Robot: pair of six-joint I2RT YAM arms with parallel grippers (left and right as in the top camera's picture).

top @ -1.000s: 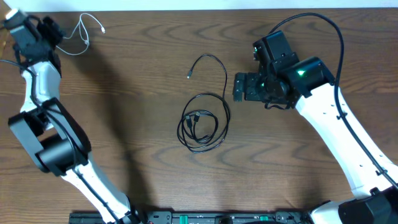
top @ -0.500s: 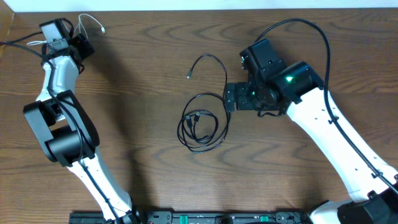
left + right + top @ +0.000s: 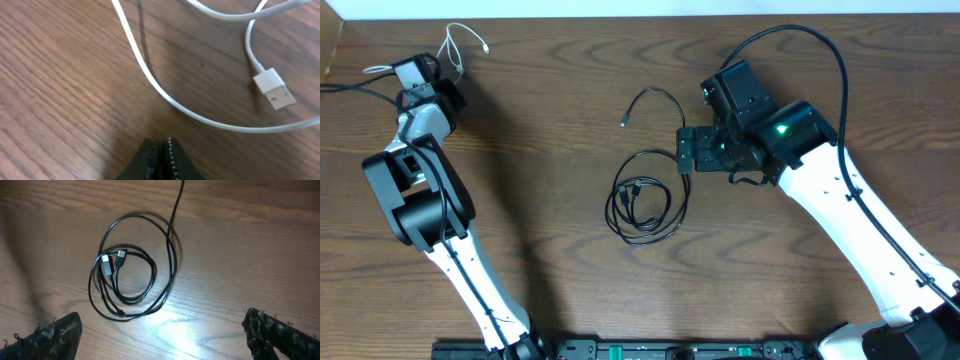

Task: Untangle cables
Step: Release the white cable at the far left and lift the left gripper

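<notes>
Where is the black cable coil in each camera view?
Overhead: the black coil lies near the picture's centre, its tail running up to a small plug.
Left wrist: not in it; only the white cable shows.
Right wrist: the coil sits left of centre, its tail leaving by the top edge.
Shared landmark: the two plugs lying side by side inside the coil.

Both the left arm (image 3: 460, 265) and right arm (image 3: 850, 200) have white shells and black joints. A thick black wire (image 3: 795, 28) arcs off the right arm, whose wrist shows a green light (image 3: 782, 128). The left gripper (image 3: 160, 150) has black fingers (image 3: 149, 161) with beaded edges.
</notes>
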